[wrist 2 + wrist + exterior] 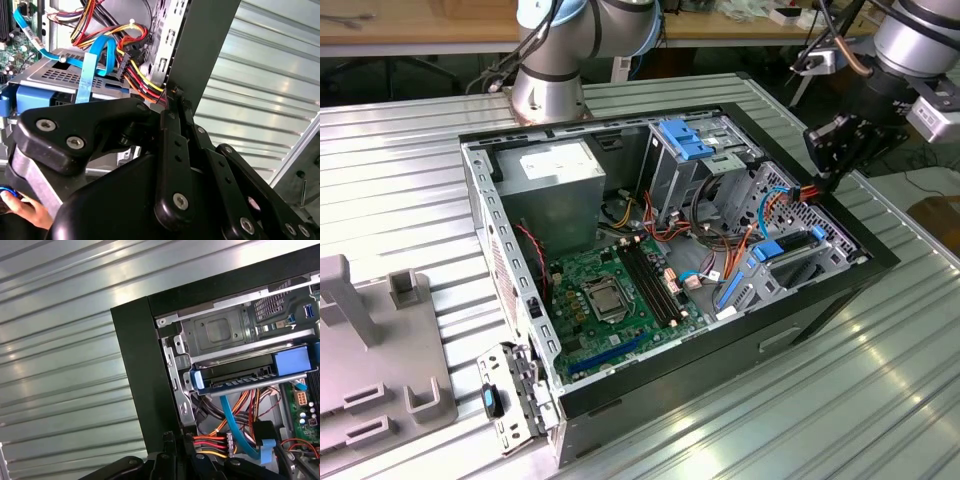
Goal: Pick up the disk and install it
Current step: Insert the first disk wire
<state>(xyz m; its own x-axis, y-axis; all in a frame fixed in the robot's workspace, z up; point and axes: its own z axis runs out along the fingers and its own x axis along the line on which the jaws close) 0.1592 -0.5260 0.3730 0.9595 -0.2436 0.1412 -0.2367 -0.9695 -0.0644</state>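
Writing: you have one white label [552,160], on the grey power supply [555,195] in a far corner of the computer case [620,122]; its print is too small to read.
Case: a black tower lying on its side, open face up.
Case contents: a green motherboard [610,300] on the case floor. A light-blue latch plate [685,138] tops the tall bay at the case's far wall. A grey drive cage [220,335] sits in the case corner nearest the pincer [825,172]. Red, orange and yellow power wires [210,441] and a blue data cable [226,412] run beside that cage.
Disk: the disk [235,372] stands on edge inside the drive cage, dark body between bright blue rails, just inside the case wall.
Pincer: it hangs at the case rim beside the drive cage, apart from the disk. The power wires run right up to it. It is nearly closed, and most likely has hold of the wires' connector.
Hand: a person's hand [27,212] shows in the second wrist view; you cannot tell where it lies relative to the case.
Surface: a ribbed metal bench [400,170] carries the case; grey fixtures [370,350] stand on it, off the case toward the exterior view's left.
Room: a robot base [548,90] stands just behind the case; a wooden desk [420,25] lies beyond the case.
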